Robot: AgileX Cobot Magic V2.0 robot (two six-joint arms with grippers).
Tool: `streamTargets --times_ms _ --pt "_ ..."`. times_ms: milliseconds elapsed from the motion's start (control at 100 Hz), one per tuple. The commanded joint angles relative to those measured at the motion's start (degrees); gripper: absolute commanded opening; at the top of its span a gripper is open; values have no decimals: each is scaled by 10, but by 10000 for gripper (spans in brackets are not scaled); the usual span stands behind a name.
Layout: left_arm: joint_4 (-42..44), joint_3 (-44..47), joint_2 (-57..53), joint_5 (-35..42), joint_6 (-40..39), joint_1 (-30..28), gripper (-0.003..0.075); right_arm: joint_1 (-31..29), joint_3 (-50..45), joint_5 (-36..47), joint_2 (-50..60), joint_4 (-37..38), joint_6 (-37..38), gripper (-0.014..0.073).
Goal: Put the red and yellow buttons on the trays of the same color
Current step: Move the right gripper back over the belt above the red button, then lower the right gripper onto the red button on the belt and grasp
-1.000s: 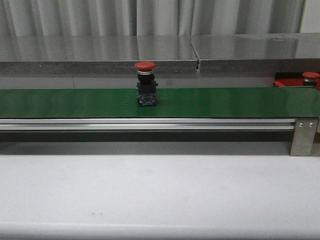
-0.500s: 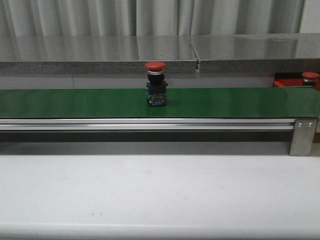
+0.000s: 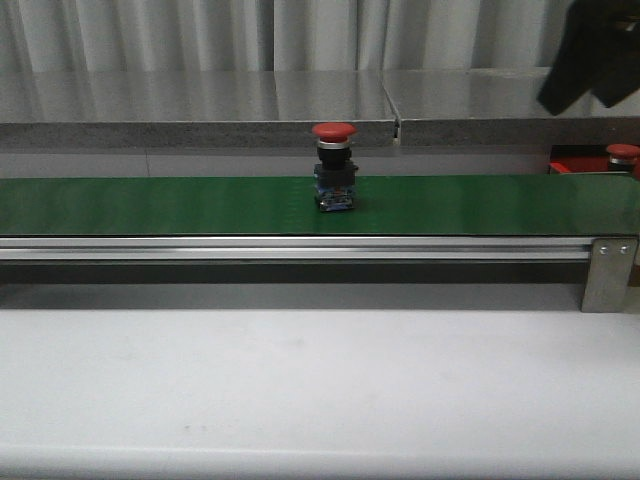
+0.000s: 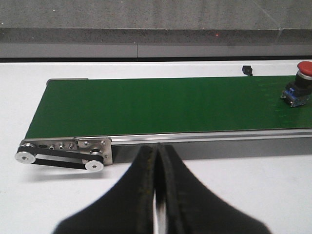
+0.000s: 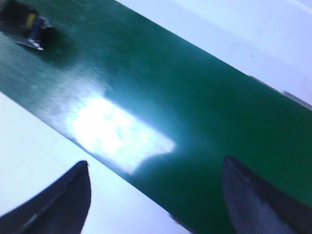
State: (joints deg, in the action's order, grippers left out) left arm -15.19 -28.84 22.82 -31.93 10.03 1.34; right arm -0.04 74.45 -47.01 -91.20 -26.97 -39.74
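Note:
A red button with a domed red cap on a black and blue body stands upright on the long green belt, just right of its middle. The left wrist view shows the same button far off along the belt. In the right wrist view only the button's base shows at the frame edge. At the far right, behind the belt, lies the red tray with a second red button on it. My left gripper is shut and empty, over the white table short of the belt. My right gripper is open above the belt's edge.
A dark part of my right arm hangs at the upper right above the tray. The belt runs on an aluminium rail with a metal bracket at its right end. A pulley drive sits at its left end. A small black object lies behind the belt.
The red button has travelled to the right along the belt. My right arm has come into the front view at the upper right.

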Motion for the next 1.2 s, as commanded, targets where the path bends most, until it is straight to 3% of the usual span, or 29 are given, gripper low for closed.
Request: streamTargets --times_ms 0,360,690,1190 --pt "-11 -14 4 44 -1 4 -20 32 18 32 12 -15 -10 552" --pt "-11 -14 4 44 -1 4 -20 120 77 68 -66 -13 -11 552" --pt "-11 -14 4 44 -1 4 -20 127 135 50 -122 -13 -11 552" --pt "-11 -14 4 44 -1 4 -20 127 138 60 -135 -28 -37 552"
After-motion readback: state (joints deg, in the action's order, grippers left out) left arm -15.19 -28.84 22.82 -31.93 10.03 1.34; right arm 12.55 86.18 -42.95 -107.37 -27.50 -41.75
